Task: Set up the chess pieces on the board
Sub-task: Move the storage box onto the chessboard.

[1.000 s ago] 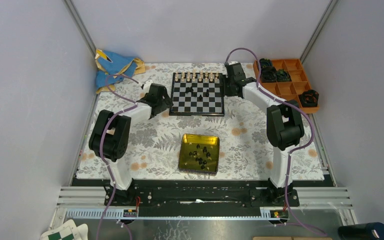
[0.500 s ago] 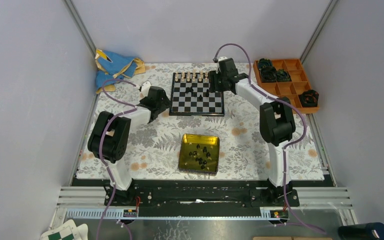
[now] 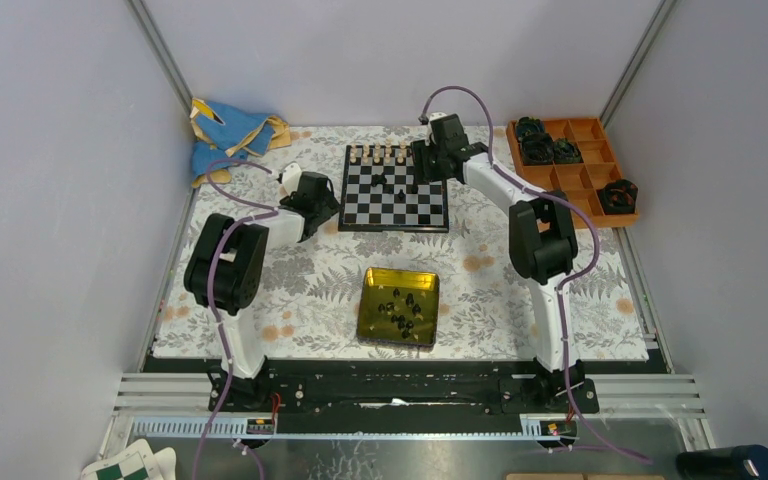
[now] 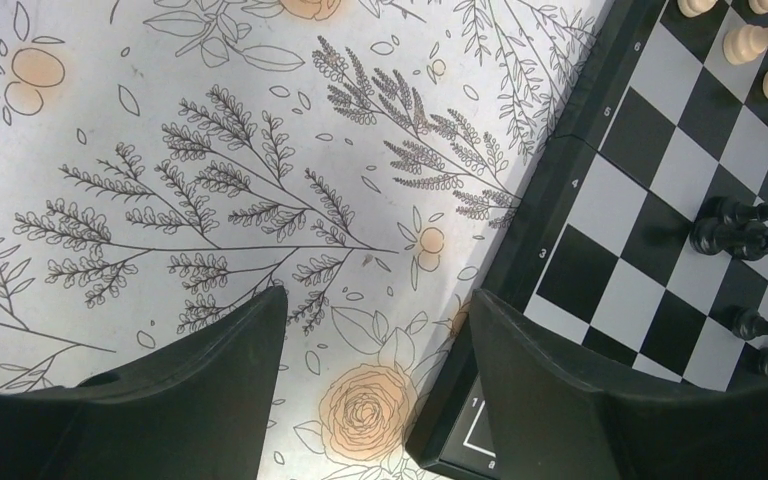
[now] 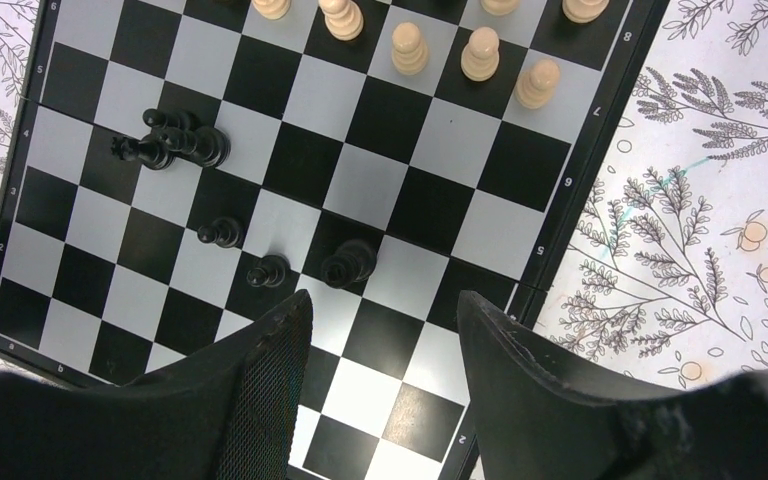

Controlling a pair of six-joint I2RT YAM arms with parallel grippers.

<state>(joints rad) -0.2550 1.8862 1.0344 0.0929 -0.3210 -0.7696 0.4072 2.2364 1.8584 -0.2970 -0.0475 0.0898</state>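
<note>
The board [image 3: 360,206] lies at the far middle of the floral cloth, with cream chess pieces [image 3: 380,153] along its far edge. A few black chess pieces [image 3: 400,186] sit near its centre; all of them stand, some close together [image 5: 175,145]. More black pieces lie in the yellow tin [image 3: 370,330]. My right gripper [image 3: 423,168] hovers open over the board's right half [image 5: 385,300] with nothing between its fingers. My left gripper [image 3: 330,208] is open and empty [image 4: 375,300] at the board's near-left corner [image 4: 520,400].
An orange tray [image 3: 592,128] holding dark lumps stands at the far right, beside the right arm. A blue cloth [image 3: 228,130] is bunched at the far left corner. Frame posts and grey walls close in the sides.
My right gripper has swung left from the board's right edge to above its squares. The left gripper's fingers have drawn a little closer together; the arm has barely shifted.
</note>
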